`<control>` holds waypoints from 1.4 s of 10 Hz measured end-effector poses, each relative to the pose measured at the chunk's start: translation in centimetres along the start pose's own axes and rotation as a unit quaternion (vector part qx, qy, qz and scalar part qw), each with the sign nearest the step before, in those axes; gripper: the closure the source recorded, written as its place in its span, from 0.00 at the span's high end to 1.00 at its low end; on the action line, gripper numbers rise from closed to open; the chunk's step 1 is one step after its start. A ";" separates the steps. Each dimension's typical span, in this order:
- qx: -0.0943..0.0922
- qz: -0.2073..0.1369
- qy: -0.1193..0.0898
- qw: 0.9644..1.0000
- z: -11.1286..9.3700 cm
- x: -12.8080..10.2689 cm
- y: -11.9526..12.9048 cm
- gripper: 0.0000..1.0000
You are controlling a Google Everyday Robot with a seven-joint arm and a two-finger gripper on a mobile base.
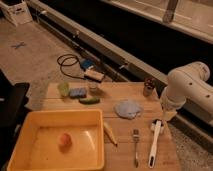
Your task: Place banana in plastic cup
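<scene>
The banana (109, 133) is slim and pale yellow. It lies on the wooden table just right of the yellow bin. The plastic cup (63, 88) is light green and translucent, and stands upright at the table's back left, beside the blue sponge (78, 92). My white arm comes in from the right, and its gripper (167, 118) hangs over the table's right edge, just above the head of the white-handled brush (155, 141). It is far from both the banana and the cup.
A yellow bin (30, 120) at the front left holds an orange fruit (64, 139). A dark green cucumber (89, 100), a clear jar (92, 86), a dark brown cup (148, 87), a blue-grey cloth (127, 108) and a fork (135, 146) are on the table. A cable lies on the floor behind.
</scene>
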 end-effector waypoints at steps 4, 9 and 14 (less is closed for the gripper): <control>0.000 0.000 0.000 1.000 0.0 0.0 0.0 0.65; 0.020 -0.001 0.000 1.000 -0.4 0.0 -0.3 0.65; 0.079 -0.001 -0.033 0.996 -6.2 -3.9 -4.2 0.65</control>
